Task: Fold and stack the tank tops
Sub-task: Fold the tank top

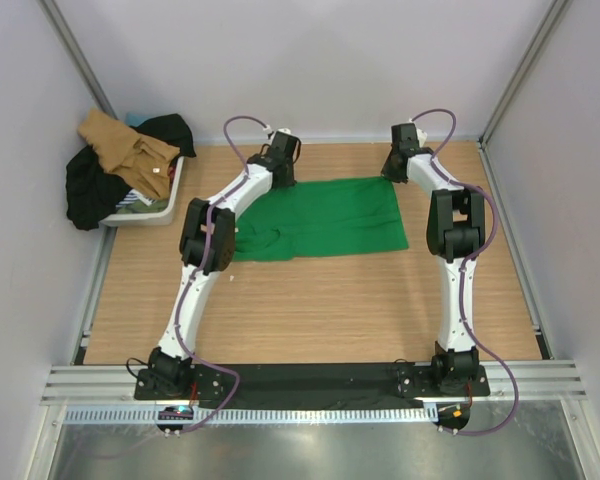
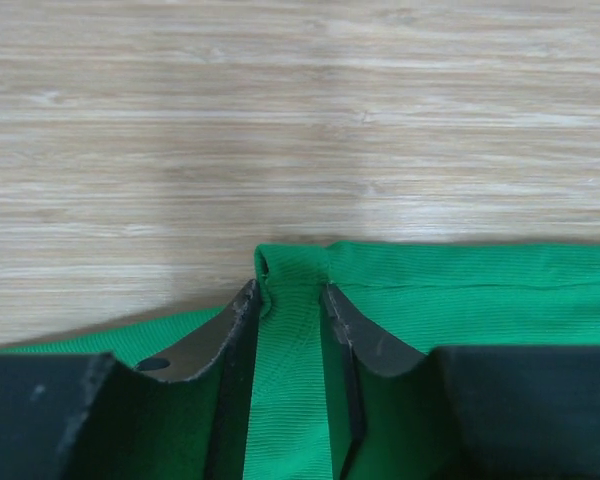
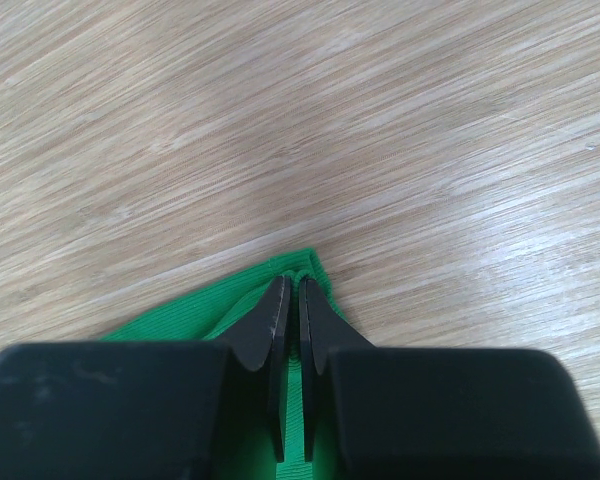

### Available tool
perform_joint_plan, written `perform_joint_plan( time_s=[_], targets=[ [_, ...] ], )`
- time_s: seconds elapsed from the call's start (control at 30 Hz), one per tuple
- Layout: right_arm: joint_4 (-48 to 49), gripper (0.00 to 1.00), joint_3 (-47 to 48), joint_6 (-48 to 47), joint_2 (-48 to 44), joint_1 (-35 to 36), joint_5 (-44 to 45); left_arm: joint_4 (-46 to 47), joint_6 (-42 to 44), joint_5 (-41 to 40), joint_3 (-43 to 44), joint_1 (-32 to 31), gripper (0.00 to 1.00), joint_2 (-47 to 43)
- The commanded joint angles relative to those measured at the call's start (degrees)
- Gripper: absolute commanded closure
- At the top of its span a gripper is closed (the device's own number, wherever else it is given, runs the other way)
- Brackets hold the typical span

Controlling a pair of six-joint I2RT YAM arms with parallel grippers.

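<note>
Both arms are out at the far edge of the green tank top [image 1: 325,220], one on each far corner. The right jaws are clamped nearly shut, with a thin sliver of green corner pinched between the tips and bare counter [image 1: 310,300] ahead of them. The left jaws stand apart, astride the hem, and a band of green lies flat in the gap. I'd say there's no bite on that side yet.

Here's the relation that matters. The garment's long axis runs straight across from one set of jaws to the other. All the rest of the cloth lies behind and beneath both sets, back toward the arm bases. Neither arm is nearer, since each owns its own corner. To me this reads as the set-up for a fold, which wants both corners held so the far edge can come back evenly. If the left side slips, the edge will skew.

The tan tank top [image 1: 125,145] is well off to the outside of the left jaws, heaped on dark clothes [image 1: 90,190] in a white tray [image 1: 158,215], and not folded yet.
</note>
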Motion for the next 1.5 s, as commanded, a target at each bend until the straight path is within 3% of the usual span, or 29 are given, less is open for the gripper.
perform_joint_plan(
  time_s=[0.0, 0.03, 0.07, 0.1, 0.13, 0.43, 1.47],
  targets=[
    [1.1, 0.91, 2.3, -0.9, 0.4, 0.2, -0.2, 0.6, 0.9, 0.0, 3.1, -0.3, 0.71, -2.8],
    [1.2, 0.92, 2.3, -0.8, 0.3, 0.2, -0.3, 0.6, 0.9, 0.3, 3.3, -0.3, 0.76, -2.5],
    [1.1, 0.92, 2.2, -0.9, 0.3, 0.2, -0.2, 0.5, 0.9, 0.4, 3.4, -0.3, 0.89, -2.0],
    [1.1, 0.94, 2.2, -0.9, 0.1, 0.2, -0.1, 0.4, 0.9, 0.4, 3.5, -0.3, 0.97, -1.8],
    [1.2, 0.94, 2.1, -1.1, 0.0, 0.2, -0.1, 0.2, 0.8, 0.4, 3.8, -0.3, 1.0, -1.8],
    [1.7, 0.99, 0.0, -1.0, -4.7, 0.2, 0.3, 3.0, 3.2, -1.5, -1.1, -0.6, 1.0, -7.1],
    [6.3, 0.99, -25.5, 3.2, -23.6, 1.4, 5.0, 7.3, 2.1, -8.3, -26.8, -6.3, 1.0, -23.8]
  ],
)
